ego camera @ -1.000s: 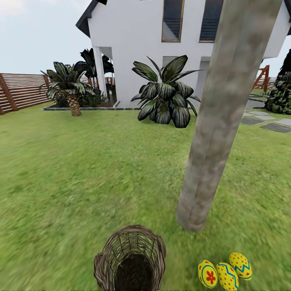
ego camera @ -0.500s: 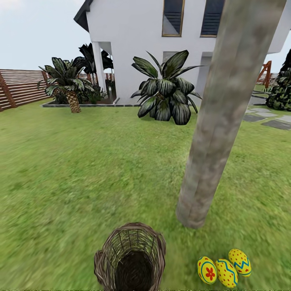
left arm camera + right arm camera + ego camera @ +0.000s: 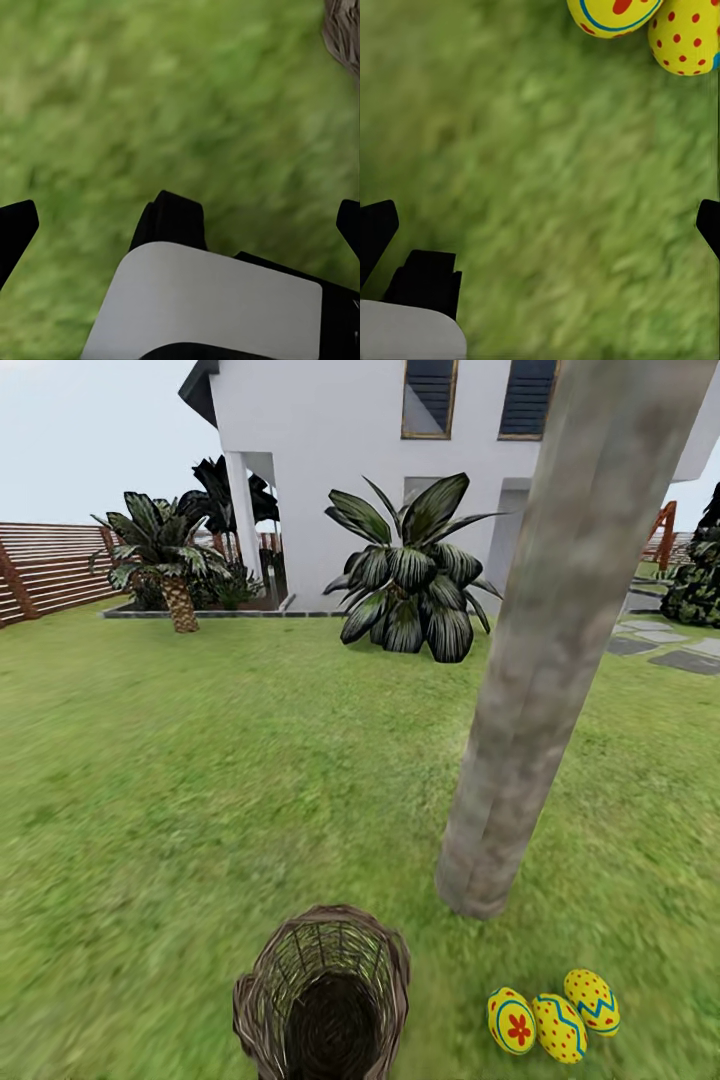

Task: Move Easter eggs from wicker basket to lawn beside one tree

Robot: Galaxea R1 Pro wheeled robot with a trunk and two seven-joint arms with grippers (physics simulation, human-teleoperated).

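View tilted slightly downward; three Easter eggs (image 3: 553,1017) beside tree (image 3: 520,760).

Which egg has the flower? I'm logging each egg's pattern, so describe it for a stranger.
Find the thick leaning tree trunk on the lawn. Near its base, to the right of the wicker basket, three yellow eggs lie in a row. The flower egg is the one nearest the basket, with a red flower inside a blue ring; its neighbours show blue zigzags.

Even, bright daylight is washing the lawn (image 3: 200,780); no hard cast shadows are showing around the tree trunk (image 3: 540,660). Grass is smearing into blur near the wicker basket (image 3: 325,990) and in both wrist views. The house (image 3: 330,450) is leaning, wide-angle distorted.
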